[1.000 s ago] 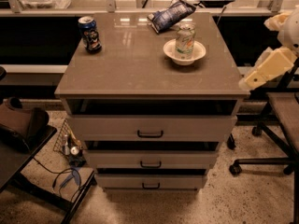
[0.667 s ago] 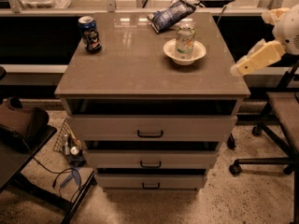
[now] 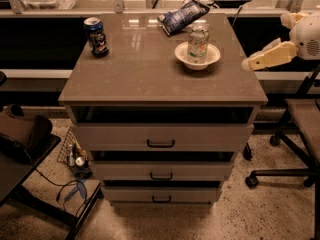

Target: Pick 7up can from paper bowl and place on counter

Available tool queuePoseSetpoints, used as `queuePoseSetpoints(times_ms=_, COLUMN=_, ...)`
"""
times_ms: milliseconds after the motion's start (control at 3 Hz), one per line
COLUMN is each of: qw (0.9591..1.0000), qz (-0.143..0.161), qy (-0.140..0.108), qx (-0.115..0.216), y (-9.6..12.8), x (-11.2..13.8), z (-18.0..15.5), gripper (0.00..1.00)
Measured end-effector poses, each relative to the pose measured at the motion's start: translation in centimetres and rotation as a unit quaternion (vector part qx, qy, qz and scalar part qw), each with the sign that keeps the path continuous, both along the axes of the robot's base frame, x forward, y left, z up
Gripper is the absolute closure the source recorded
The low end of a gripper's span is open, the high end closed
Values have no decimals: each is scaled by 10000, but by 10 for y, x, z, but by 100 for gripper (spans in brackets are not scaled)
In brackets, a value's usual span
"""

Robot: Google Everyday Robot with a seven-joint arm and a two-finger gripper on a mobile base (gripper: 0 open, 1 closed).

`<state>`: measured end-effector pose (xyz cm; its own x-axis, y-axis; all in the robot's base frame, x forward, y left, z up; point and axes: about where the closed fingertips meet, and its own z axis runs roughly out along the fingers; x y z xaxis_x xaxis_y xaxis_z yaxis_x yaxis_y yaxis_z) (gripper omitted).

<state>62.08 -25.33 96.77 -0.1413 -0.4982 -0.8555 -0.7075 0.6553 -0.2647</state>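
Note:
The 7up can point(image 3: 198, 44) stands upright in the white paper bowl point(image 3: 197, 57) on the right rear part of the grey-brown counter point(image 3: 150, 74). My gripper point(image 3: 260, 60) comes in from the right edge of the view, its cream fingertip pointing left. It hangs just past the counter's right edge, about level with the bowl and well clear of the can. It holds nothing.
A dark blue can point(image 3: 95, 36) stands at the counter's rear left. A blue chip bag point(image 3: 181, 15) lies behind the bowl. Drawers with black handles point(image 3: 160, 144) face me. An office chair point(image 3: 295, 134) stands at the right, a dark seat at the left.
My gripper has moved left and further back, from beside the counter's right side to about level with the bowl near the right edge. The can and bowl have not moved.

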Motion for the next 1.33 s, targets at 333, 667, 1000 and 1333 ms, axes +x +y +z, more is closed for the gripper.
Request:
queuePoseSetpoints(times_ms=333, qw=10000, qz=-12, qy=-3, qx=57, y=0, x=2, z=-1, gripper=0)
queuePoseSetpoints(times_ms=667, qw=9994, qz=-28, qy=-113, qx=315, y=7, x=5, z=-3, gripper=0)
queuePoseSetpoints(times_ms=1000, qw=9962, qz=169, qy=-201, qx=829, y=22, x=42, z=-17, gripper=0)
queuePoseSetpoints(times_ms=1333, qw=9917, qz=233, qy=-204, qx=1250, y=37, x=106, z=-49, gripper=0)
